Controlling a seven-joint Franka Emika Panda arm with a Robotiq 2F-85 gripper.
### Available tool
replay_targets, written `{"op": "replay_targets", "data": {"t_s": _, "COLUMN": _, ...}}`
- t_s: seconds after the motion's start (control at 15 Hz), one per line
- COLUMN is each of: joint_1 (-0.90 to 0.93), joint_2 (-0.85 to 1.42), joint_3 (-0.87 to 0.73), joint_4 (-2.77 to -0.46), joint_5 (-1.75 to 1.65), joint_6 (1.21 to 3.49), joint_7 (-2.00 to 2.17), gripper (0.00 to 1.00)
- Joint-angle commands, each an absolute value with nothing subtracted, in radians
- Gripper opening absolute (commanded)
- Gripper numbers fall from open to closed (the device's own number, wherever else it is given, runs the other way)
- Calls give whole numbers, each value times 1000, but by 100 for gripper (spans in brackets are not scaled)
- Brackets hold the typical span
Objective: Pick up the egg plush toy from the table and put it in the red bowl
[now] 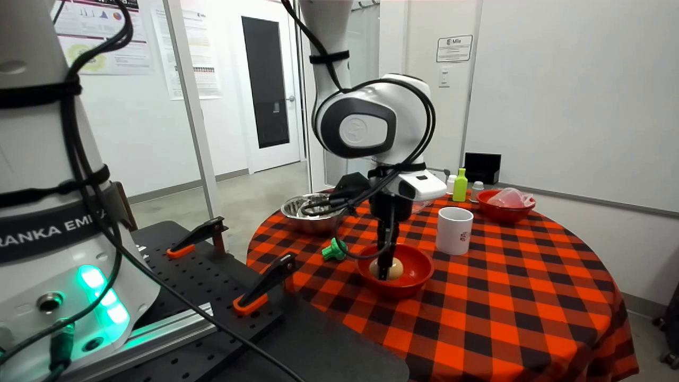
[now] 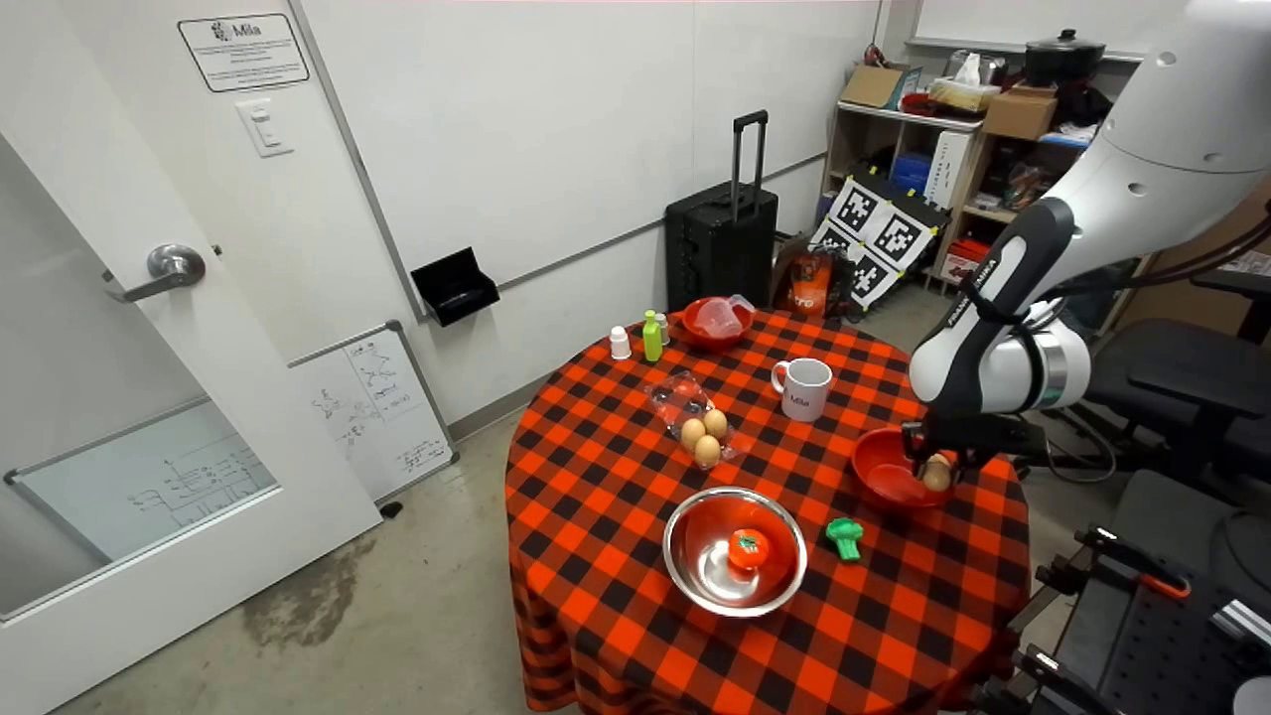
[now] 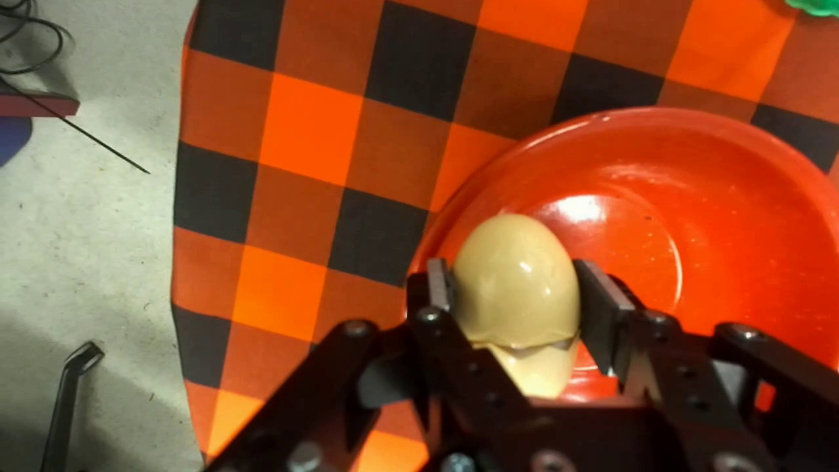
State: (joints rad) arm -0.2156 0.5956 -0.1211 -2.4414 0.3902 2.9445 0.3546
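Observation:
The egg plush toy (image 3: 514,282) is a tan, glossy egg shape between my two finger pads in the wrist view. A paler part with a jagged edge shows below it there. The egg is inside the rim of the red bowl (image 3: 727,216), near one side wall. My gripper (image 3: 516,286) is shut on the egg, with a pad against each side. In both exterior views, the egg (image 1: 395,269) (image 2: 936,477) shows low in the red bowl (image 1: 406,289) (image 2: 884,477), partly behind the fingers. I cannot tell whether the egg touches the bowl's floor.
A green broccoli toy (image 2: 844,536) lies beside the red bowl. A steel bowl (image 2: 685,571) holds a tomato toy (image 2: 748,548). A white mug (image 1: 454,231) stands nearby. A few brown eggs (image 2: 707,450) lie by clear plastic packaging. Another red bowl (image 1: 501,212) and small bottles stand farther back.

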Motion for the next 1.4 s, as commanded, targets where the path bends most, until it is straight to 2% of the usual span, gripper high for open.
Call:
{"op": "replay_targets", "data": {"t_s": 0.0, "joint_1": -251, "joint_2": 668, "joint_3": -91, "joint_4": -2384, "joint_5": 417, "joint_6": 2985, "joint_7": 350, "gripper": 23}}
{"op": "replay_targets", "data": {"t_s": 0.33, "joint_1": -270, "joint_2": 713, "joint_3": -74, "joint_4": -2326, "joint_5": 415, "joint_6": 2984, "joint_7": 349, "gripper": 23}}
{"op": "replay_targets", "data": {"t_s": 0.4, "joint_1": -272, "joint_2": 718, "joint_3": -71, "joint_4": -2317, "joint_5": 415, "joint_6": 2986, "joint_7": 348, "gripper": 73}}
{"op": "replay_targets", "data": {"t_s": 0.47, "joint_1": -271, "joint_2": 722, "joint_3": -70, "joint_4": -2311, "joint_5": 416, "joint_6": 2985, "joint_7": 349, "gripper": 73}}
{"op": "replay_targets", "data": {"t_s": 0.73, "joint_1": -273, "joint_2": 727, "joint_3": -68, "joint_4": -2300, "joint_5": 417, "joint_6": 2986, "joint_7": 349, "gripper": 99}}
{"op": "replay_targets", "data": {"t_s": 1.33, "joint_1": -243, "joint_2": 557, "joint_3": -79, "joint_4": -2427, "joint_5": 413, "joint_6": 3085, "joint_7": 353, "gripper": 100}}
